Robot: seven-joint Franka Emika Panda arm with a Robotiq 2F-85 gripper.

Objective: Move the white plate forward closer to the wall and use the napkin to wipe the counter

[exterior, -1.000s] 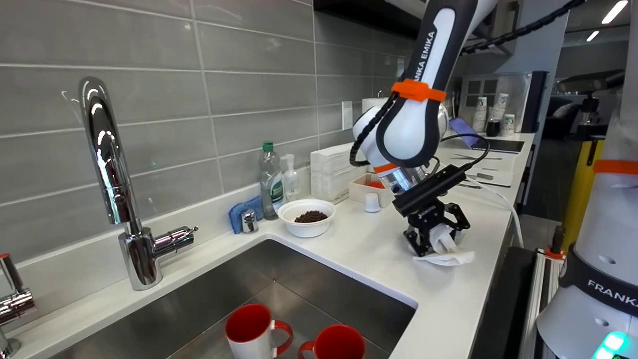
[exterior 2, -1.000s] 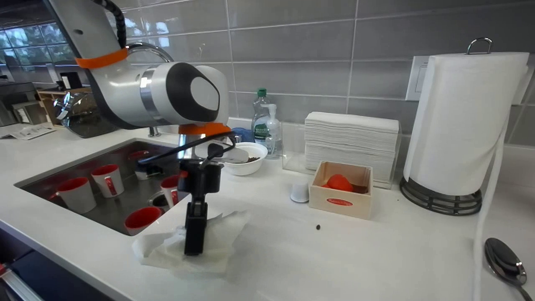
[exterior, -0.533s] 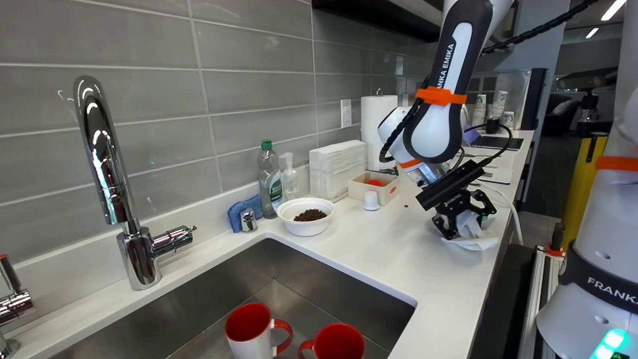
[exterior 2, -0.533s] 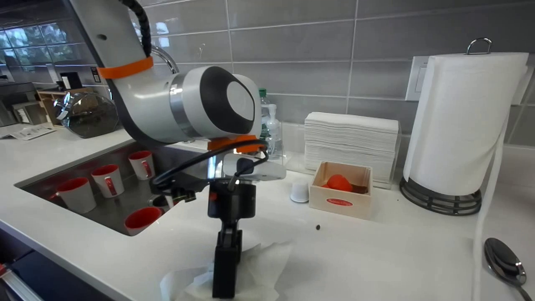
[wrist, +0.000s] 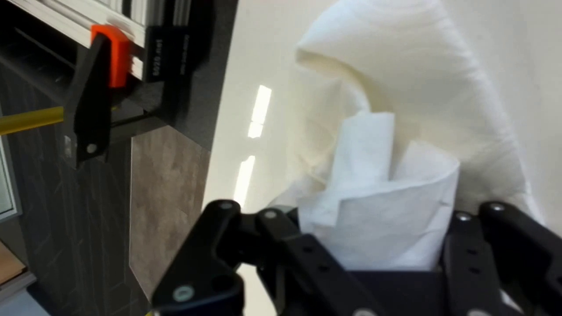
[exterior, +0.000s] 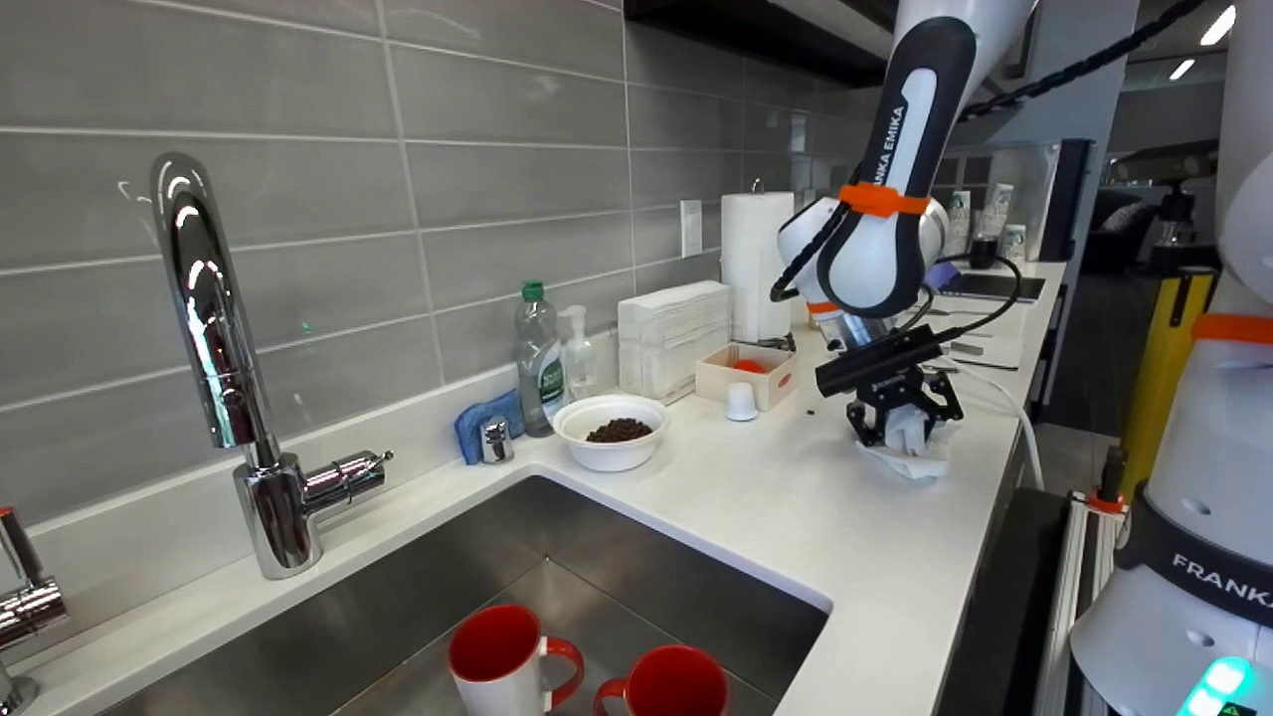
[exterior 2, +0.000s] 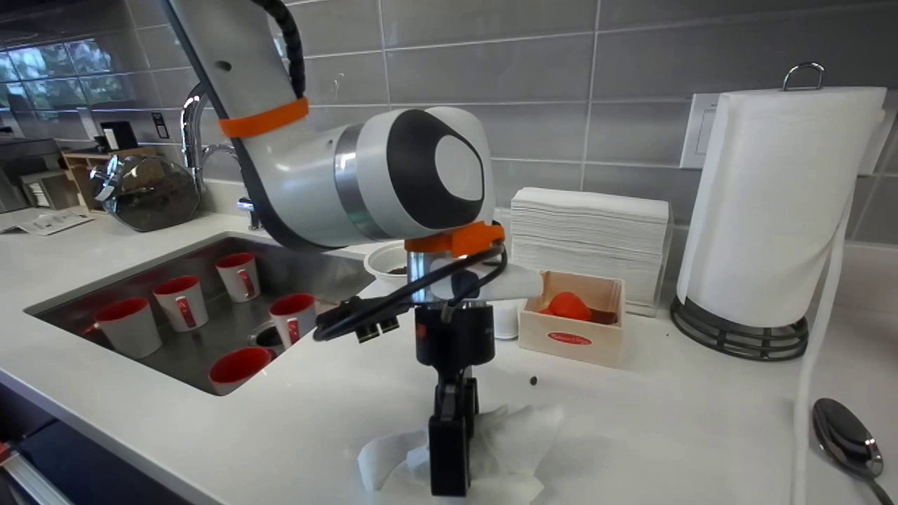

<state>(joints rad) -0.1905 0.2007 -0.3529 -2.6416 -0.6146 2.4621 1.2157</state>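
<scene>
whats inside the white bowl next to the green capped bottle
The white bowl holds a heap of small dark brown pieces, too small to identify. White inner wall shows behind them. The bowl's floor under the heap is covered, so anything there can't be seen.

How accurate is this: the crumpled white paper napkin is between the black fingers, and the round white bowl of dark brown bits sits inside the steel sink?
One slip: the round white bowl isn't inside the sink; it stands on the smooth white countertop, beside the sink's corner, as an exterior view shows. The rest holds: napkin between fingers.
</scene>
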